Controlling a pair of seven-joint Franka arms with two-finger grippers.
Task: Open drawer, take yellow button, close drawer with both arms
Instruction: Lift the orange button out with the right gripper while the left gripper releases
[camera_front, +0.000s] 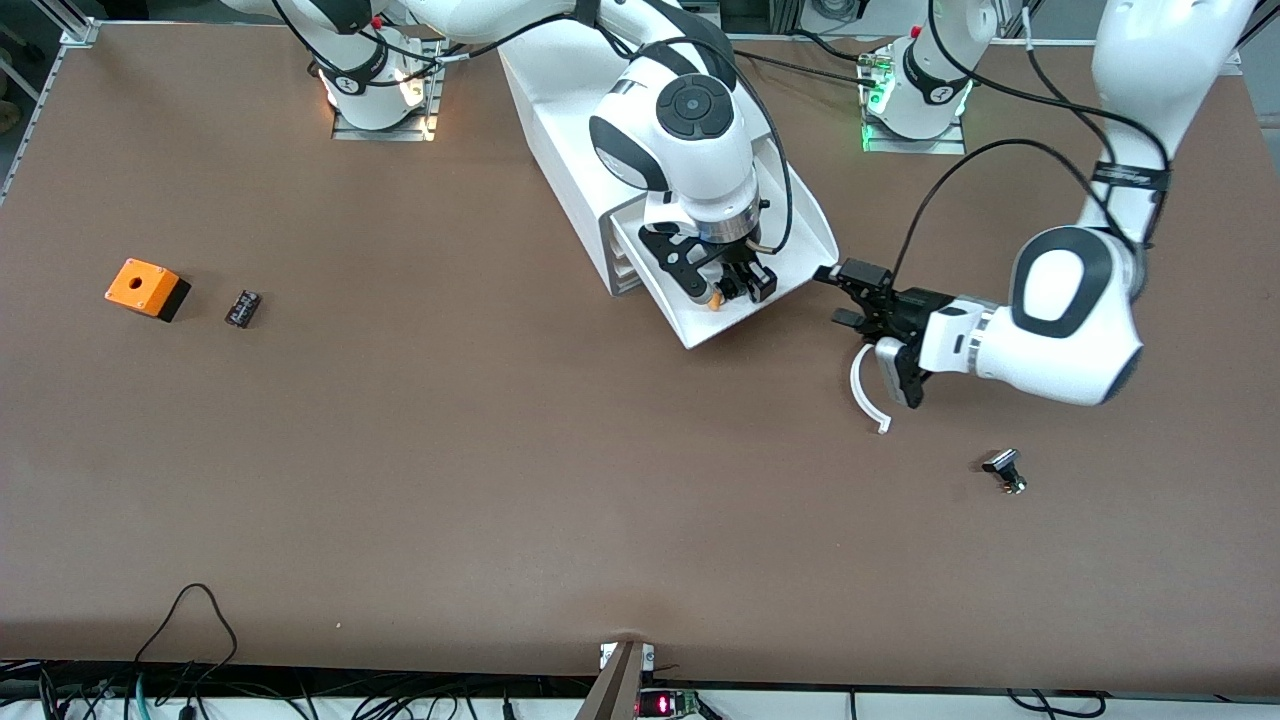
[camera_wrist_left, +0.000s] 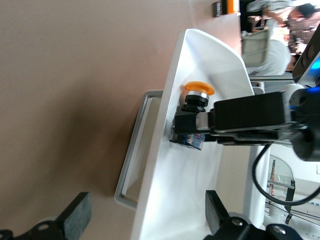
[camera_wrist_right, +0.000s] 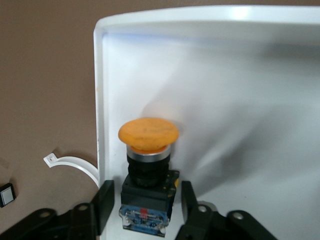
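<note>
Drawer (camera_front: 790, 235) stands pulled out from its white cabinet (camera_front: 560, 130), the button (camera_front: 714, 297) lying in it near the front corner. The right arm bends steeply down over it, its claw (camera_front: 735, 283) still open around the button's black body. At three o'clock of the drawer, the left arm reaches in level, its claw (camera_front: 850, 295) spread open beside the drawer's front rim, holding nothing.
</note>
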